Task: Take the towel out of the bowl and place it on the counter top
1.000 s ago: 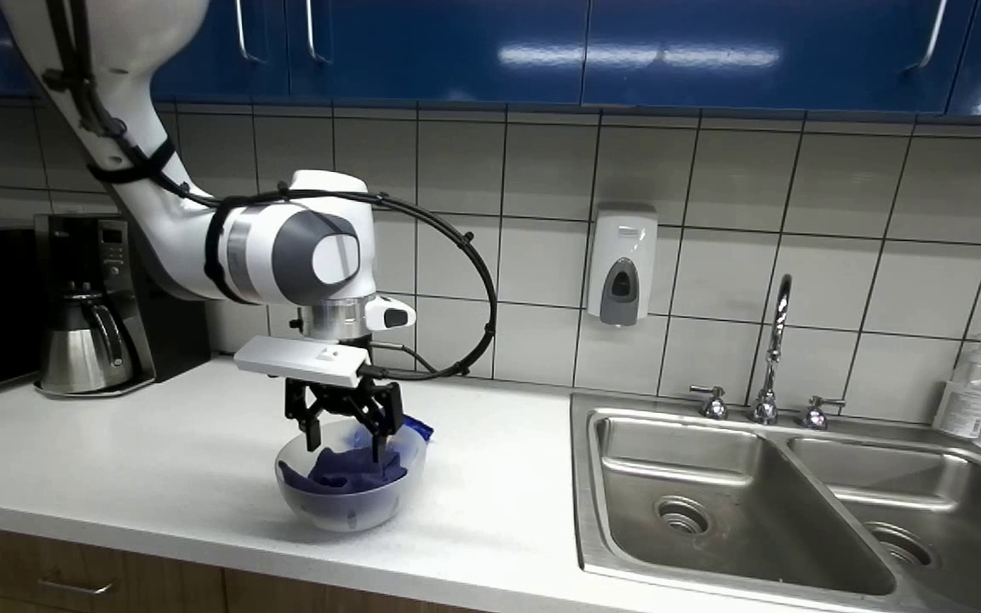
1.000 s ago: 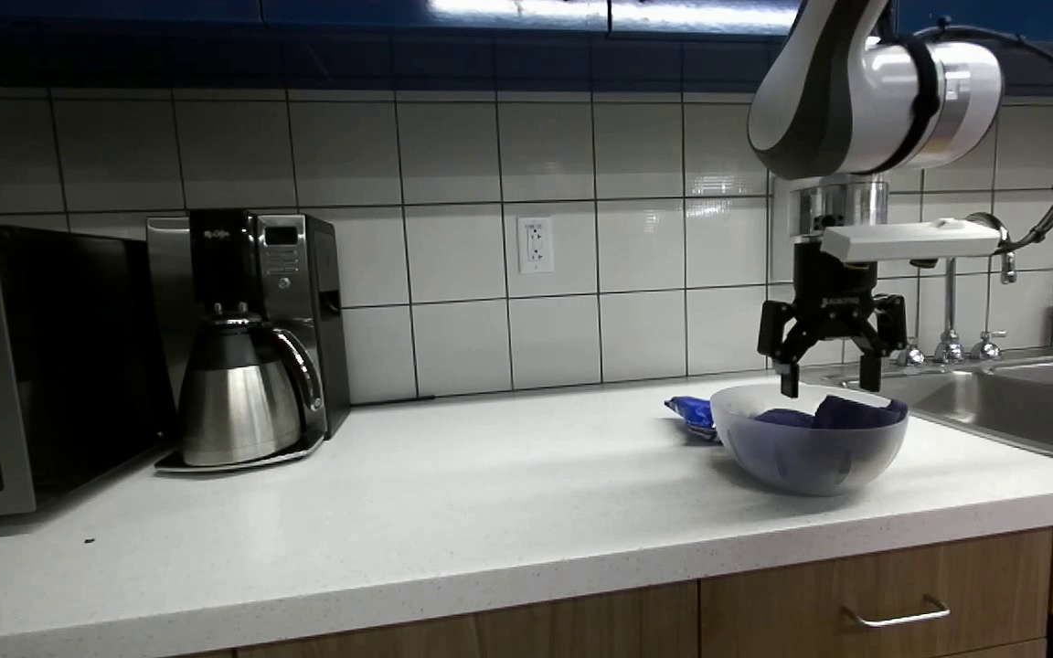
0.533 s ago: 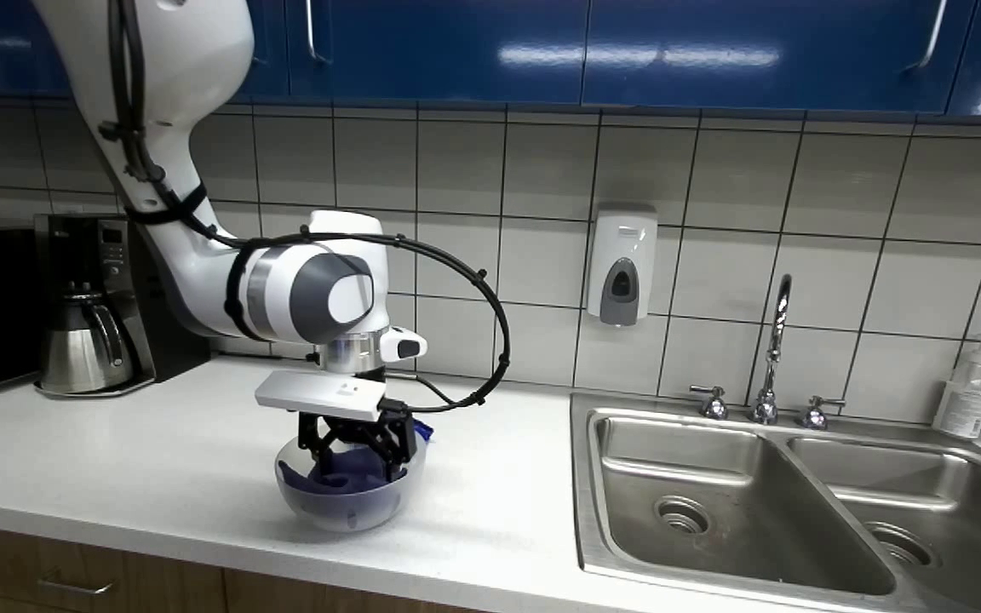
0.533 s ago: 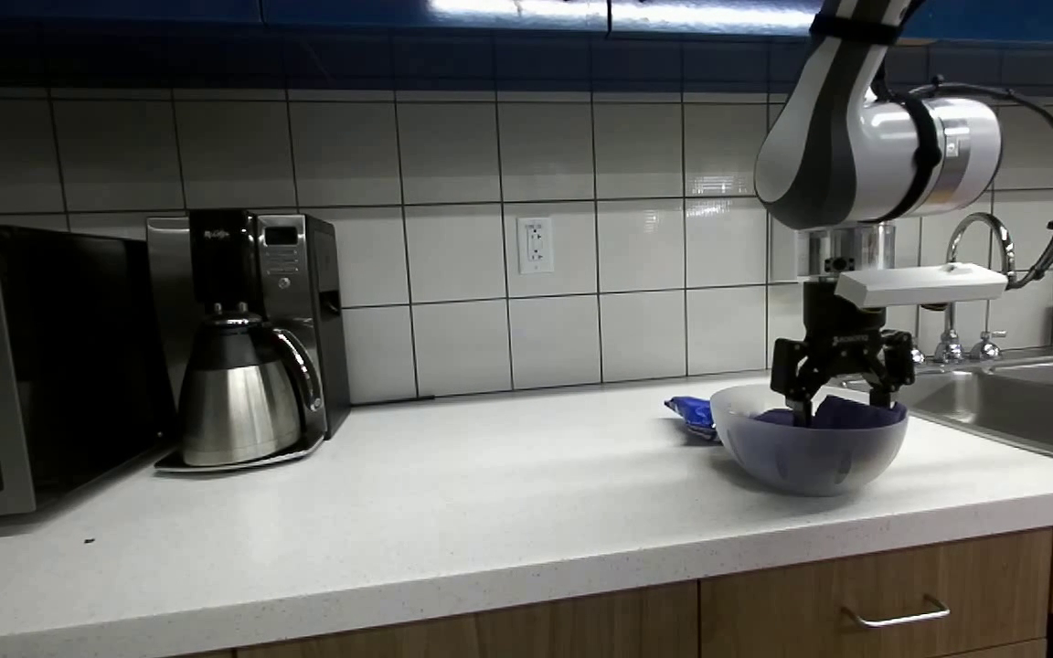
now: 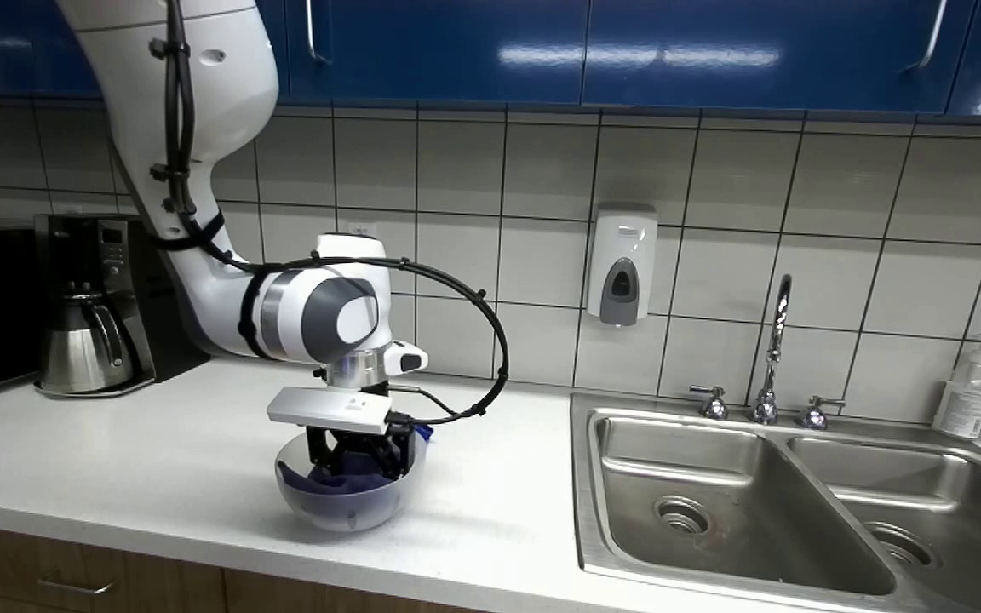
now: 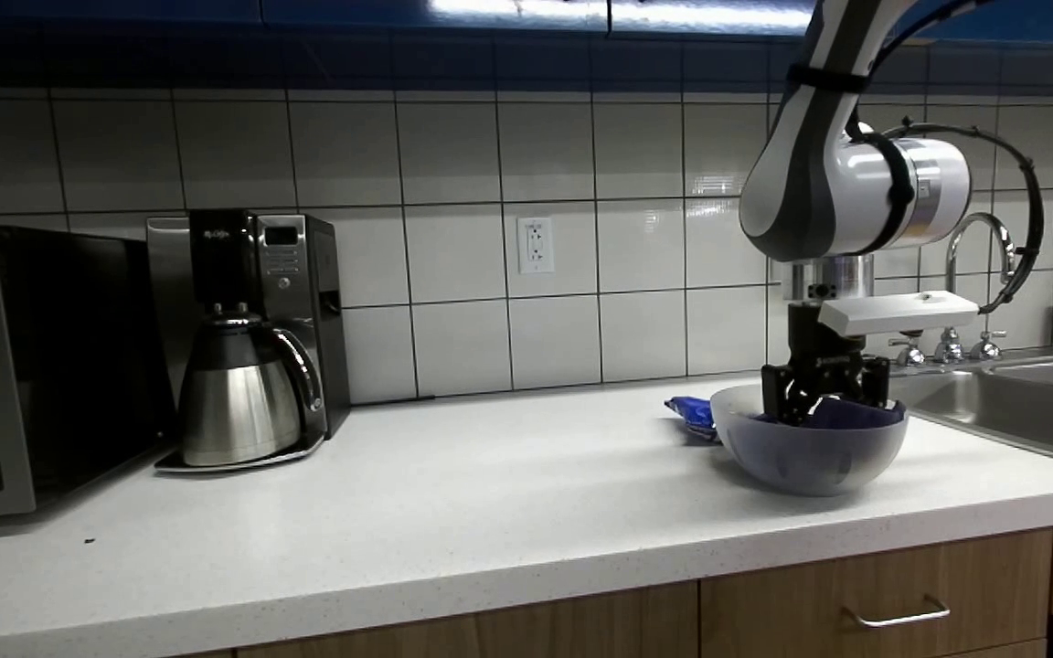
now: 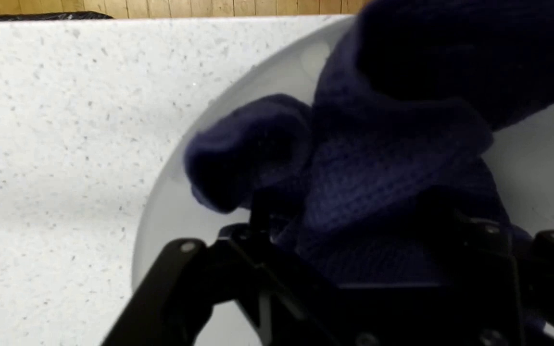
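place: kitchen | signs: double sink [image 5: 831, 507], faucet [image 5: 773, 353], coffee maker [image 6: 284, 292], microwave [image 6: 79, 366], blue cabinets [image 5: 439, 51]

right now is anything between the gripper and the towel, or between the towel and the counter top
Nothing visible stands between the gripper and the towel. The bowl surrounds the towel and stands between it and the counter top, so the towel likely needs lifting clear.

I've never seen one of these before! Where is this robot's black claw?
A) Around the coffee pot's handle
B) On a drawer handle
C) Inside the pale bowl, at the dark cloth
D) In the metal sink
C: in both exterior views the gripper reaches down past the rim of the bowl, and the wrist view shows it over the bunched towel.
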Available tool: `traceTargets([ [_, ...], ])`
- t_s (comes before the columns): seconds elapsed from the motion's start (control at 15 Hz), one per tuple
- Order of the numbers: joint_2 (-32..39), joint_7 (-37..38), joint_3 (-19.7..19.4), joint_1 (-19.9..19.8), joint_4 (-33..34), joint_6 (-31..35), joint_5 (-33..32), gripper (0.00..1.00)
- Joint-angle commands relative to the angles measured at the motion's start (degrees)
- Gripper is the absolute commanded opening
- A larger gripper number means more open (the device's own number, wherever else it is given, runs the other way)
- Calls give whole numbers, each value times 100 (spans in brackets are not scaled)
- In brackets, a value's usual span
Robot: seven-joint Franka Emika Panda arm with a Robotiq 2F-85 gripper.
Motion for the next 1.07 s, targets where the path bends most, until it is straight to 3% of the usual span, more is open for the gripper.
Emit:
traceTargets([
  [0.0, 60, -140, 118, -115, 146, 75, 32, 49],
  [0.4, -20, -104, 104, -110, 122, 60, 12, 3],
  [1.0, -762, 176, 62, 49, -230, 54, -171, 1],
])
